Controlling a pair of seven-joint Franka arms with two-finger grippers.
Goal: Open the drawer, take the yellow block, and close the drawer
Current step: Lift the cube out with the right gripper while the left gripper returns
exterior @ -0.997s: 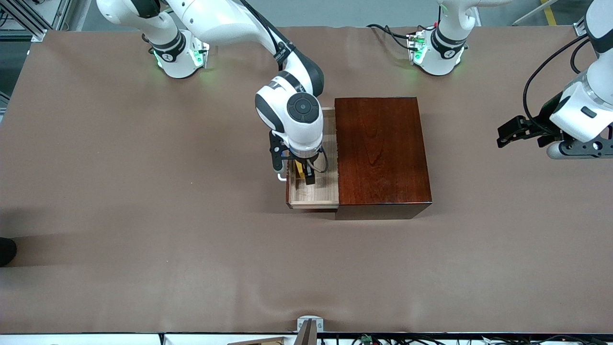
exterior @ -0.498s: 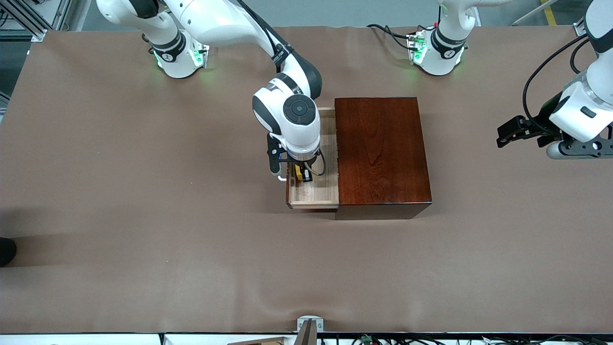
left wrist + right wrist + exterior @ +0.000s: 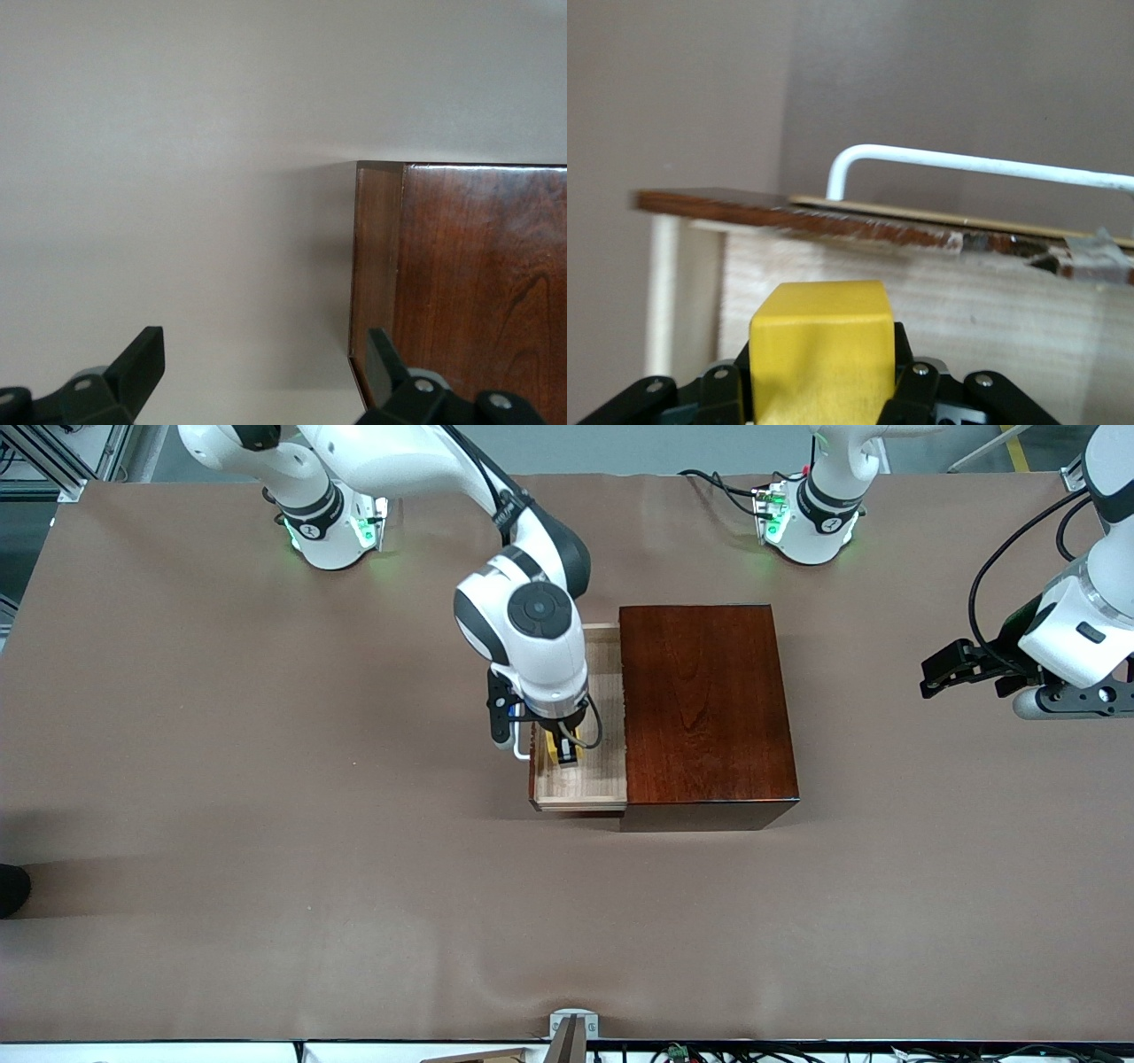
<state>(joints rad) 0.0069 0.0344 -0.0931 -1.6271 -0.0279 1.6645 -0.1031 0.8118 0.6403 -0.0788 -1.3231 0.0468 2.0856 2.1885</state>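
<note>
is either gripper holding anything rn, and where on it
The right gripper is shut on the small bright yellow cube, its fingers pressing two opposite side faces, over the open pale wood drawer. The left gripper is open and holds nothing.

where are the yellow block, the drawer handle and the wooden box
yellow block [image 3: 819, 354], right wrist view, front face
drawer handle [image 3: 983, 163], right wrist view, top bar
wooden box [image 3: 704, 700], front view, middle of its top

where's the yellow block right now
The yellow block is clamped in the right gripper, over the open drawer beside the dark wooden box.
</note>
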